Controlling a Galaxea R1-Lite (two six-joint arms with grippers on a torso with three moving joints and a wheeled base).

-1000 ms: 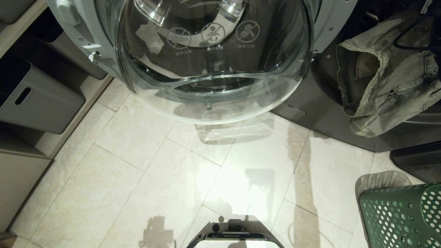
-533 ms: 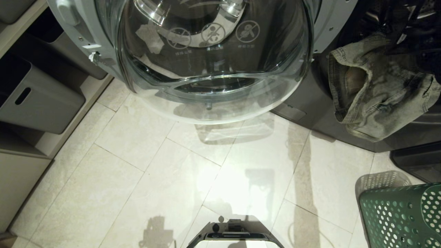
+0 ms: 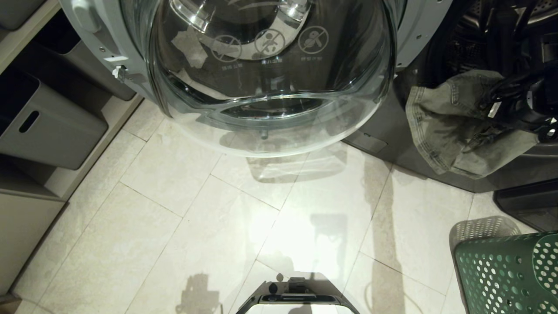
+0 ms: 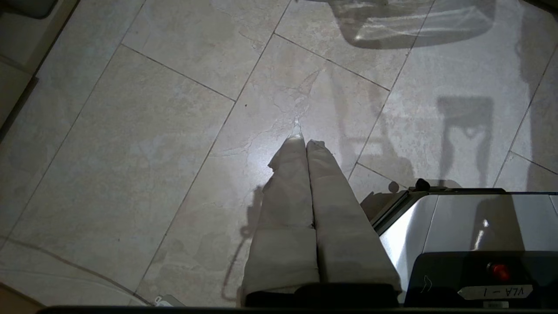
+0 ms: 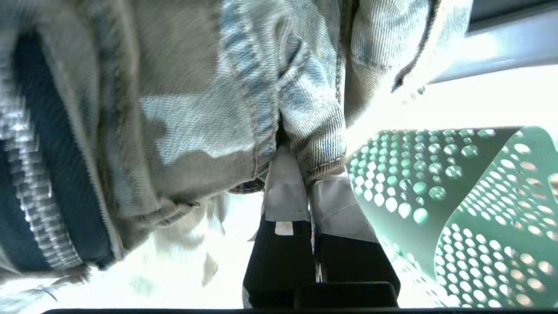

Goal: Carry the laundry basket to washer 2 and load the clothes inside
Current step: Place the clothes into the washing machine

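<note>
My right gripper (image 5: 305,174) is clamped on a fold of the denim garment (image 5: 196,109), its two padded fingers (image 5: 285,196) pressed together with the hem pinched between them. In the head view that gripper (image 3: 518,109) sits at the mouth of the washer (image 3: 436,144) on the right, dark against the drum opening, and the denim garment (image 3: 449,131) hangs from it, draping over the lower rim of the opening and down the machine's front panel. I think part of the cloth is already past the rim, but the arm hides that spot. The green laundry basket (image 3: 505,274) stands on the tiled floor (image 3: 196,218) below and to the right, near the washer; I also see its perforated wall (image 5: 457,196) just behind the fingers in the right wrist view. The open glass door (image 3: 270,78) fills the top centre. My left gripper (image 4: 305,144) hangs over bare tile beside the base (image 4: 457,226), fingers pressed together on nothing.
</note>
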